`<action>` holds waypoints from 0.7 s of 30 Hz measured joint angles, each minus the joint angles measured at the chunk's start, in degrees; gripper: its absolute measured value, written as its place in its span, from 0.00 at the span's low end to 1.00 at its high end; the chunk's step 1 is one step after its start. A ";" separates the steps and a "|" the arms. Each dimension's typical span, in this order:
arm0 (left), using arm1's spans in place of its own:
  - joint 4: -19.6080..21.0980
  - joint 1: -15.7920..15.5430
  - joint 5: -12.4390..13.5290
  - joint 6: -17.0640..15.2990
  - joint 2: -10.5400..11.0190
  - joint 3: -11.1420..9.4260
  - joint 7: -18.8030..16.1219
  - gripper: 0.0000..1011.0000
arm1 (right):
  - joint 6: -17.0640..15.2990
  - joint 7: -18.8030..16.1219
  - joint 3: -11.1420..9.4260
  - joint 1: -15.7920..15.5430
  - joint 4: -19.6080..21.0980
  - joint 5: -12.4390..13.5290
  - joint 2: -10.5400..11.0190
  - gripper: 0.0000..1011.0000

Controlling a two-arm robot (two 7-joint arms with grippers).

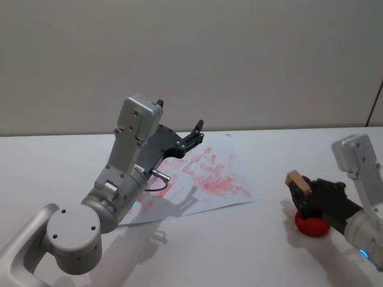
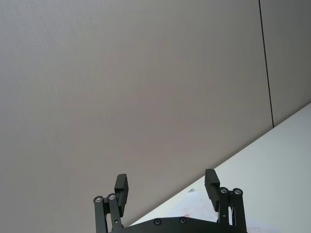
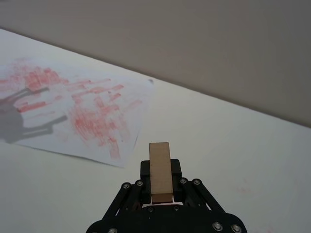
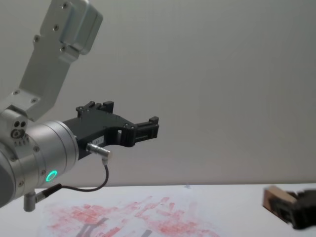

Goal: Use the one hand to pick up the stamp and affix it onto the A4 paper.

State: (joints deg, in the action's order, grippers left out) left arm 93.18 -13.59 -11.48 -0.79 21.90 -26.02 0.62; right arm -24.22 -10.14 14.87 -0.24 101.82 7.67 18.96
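Stamp (image 1: 297,182): wooden block, held clear of the table (image 1: 239,251), at 3 o'clock from the sheet; red round pad (image 1: 310,225) near its 5 o'clock.
Right gripper (image 1: 301,192): clamped on the block's lower sides.
A4 paper (image 1: 209,179): lay flat, smeared with red prints.
Left gripper (image 1: 194,134): was raised over the sheet's 11 o'clock area, fingers apart.
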 joint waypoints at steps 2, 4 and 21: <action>0.00 0.00 0.00 0.00 0.00 0.00 0.00 0.99 | 0.48 -1.13 0.18 0.87 -0.37 -0.75 -0.35 0.21; 0.00 0.00 0.00 0.00 0.00 0.00 0.00 0.99 | 1.14 -2.75 0.48 2.38 -1.16 -1.61 -1.01 0.21; 0.00 0.00 0.00 0.00 0.00 0.00 0.00 0.99 | 4.38 -15.26 2.68 16.06 -17.03 -4.19 -8.14 0.21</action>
State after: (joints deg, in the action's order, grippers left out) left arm 93.18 -13.59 -11.48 -0.80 21.90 -26.02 0.62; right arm -19.84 -25.41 17.55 15.82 84.80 3.48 10.82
